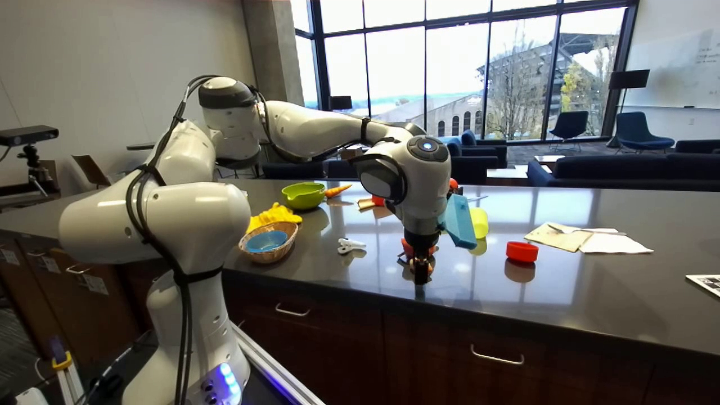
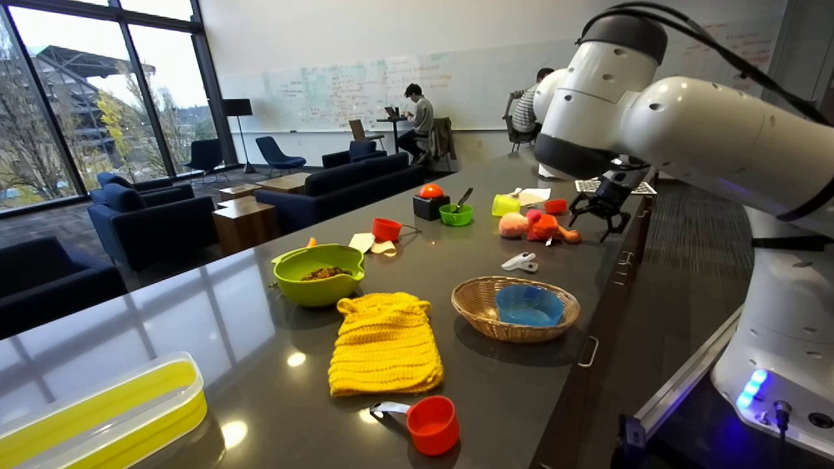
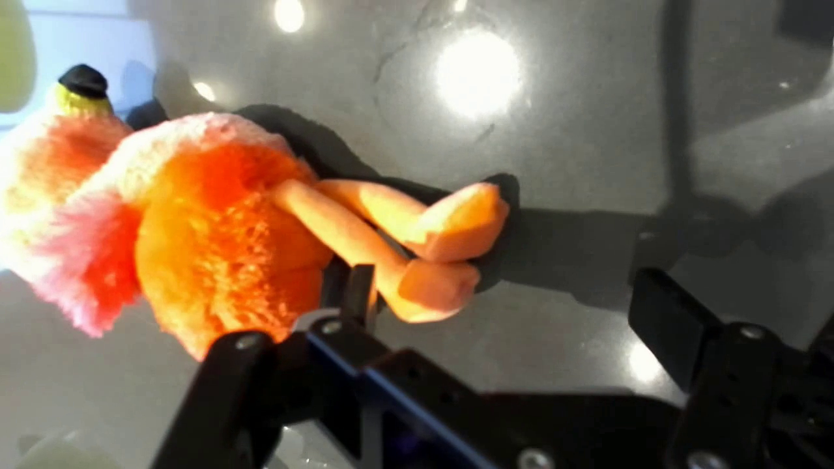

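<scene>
A long, dark countertop (image 1: 590, 292) is marked by reflections, and above its edge the white Franka Panda arm (image 1: 197, 216) is extended, with the wrist angled downward. Near that edge a plush flamingo (image 3: 228, 241) is laid on the surface, its orange legs directed toward the tool and its pink head farther off. Just beside the feet, the Robotiq gripper (image 3: 505, 293) is suspended low over the countertop; its fingers are spread wide and nothing is held, though whether a leg is brushed by one of them cannot be told.

In both exterior views, a wicker basket (image 2: 469, 306) is seen near the same edge, with a yellow knitted cloth (image 2: 388, 345) placed just beside it. Beyond the cloth, farther from the arm, a lime-green bowl (image 2: 313, 293) is set; brown bits (image 2: 326, 273) are contained in it. Within the basket a blue bowl (image 2: 529, 306) is nested. In an exterior view, a red measuring cup (image 2: 433, 426) with a metal handle is shown near the cloth. Between the basket and the flamingo, a white clip (image 2: 520, 262) is placed.
</scene>
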`<state>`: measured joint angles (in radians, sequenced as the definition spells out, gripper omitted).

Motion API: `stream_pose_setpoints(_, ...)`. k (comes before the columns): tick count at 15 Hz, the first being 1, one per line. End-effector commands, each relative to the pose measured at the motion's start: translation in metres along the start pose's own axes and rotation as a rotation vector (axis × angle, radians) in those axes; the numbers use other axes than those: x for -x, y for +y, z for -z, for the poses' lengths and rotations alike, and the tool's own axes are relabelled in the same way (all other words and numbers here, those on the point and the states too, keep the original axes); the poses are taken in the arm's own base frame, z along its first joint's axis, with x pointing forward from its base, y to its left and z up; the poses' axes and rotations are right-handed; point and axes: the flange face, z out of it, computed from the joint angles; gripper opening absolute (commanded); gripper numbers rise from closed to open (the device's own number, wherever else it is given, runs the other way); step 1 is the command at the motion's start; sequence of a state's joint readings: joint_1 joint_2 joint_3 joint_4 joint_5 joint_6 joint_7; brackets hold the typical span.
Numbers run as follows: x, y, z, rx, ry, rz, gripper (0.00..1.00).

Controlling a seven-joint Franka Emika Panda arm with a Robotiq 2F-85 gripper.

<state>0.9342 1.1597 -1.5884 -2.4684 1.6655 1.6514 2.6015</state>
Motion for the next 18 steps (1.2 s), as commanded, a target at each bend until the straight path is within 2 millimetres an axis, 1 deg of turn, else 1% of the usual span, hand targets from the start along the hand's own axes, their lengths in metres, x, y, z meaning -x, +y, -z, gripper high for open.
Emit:
stream_pose_setpoints(1,-0.004,-0.004,-0.001,0.029,-0.049,-0.027,0.74)
stream_pose_setpoints(3,-0.004,-0.005,-0.003,0.023,-0.064,-0.031,0.71)
stream_pose_setpoints(4,-0.004,-0.004,-0.005,0.021,-0.069,-0.032,0.65)
stream_pose_setpoints(6,-0.004,-0.005,-0.005,0.016,-0.082,-0.036,0.51)
stream_pose_setpoints(7,-0.009,-0.006,-0.008,0.013,-0.087,-0.038,0.45)
stream_pose_setpoints(8,-0.011,-0.006,-0.008,0.013,-0.094,-0.042,0.37)
stream_pose_setpoints(9,-0.013,-0.008,-0.009,0.009,-0.101,-0.045,0.31)
stream_pose_setpoints(10,-0.014,-0.007,-0.009,0.009,-0.107,-0.046,0.72)
stream_pose_setpoints(11,-0.015,-0.006,-0.011,0.007,-0.115,-0.045,0.67)
stream_pose_setpoints(12,-0.017,-0.005,-0.011,0.005,-0.12,-0.043,0.67)
stream_pose_setpoints(13,-0.017,-0.002,-0.012,0.006,-0.125,-0.041,0.71)
stream_pose_setpoints(14,-0.018,0.0,-0.013,0.003,-0.129,-0.037,0.63)
stream_pose_setpoints(15,-0.019,0.002,-0.014,0.001,-0.133,-0.033,0.34)
stream_pose_setpoints(16,-0.019,0.004,-0.015,-0.002,-0.141,-0.031,0.37)
stream_pose_setpoints(17,-0.019,0.003,-0.015,-0.007,-0.146,-0.031,0.36)
stream_pose_setpoints(18,-0.019,0.003,-0.015,-0.011,-0.152,-0.033,0.32)
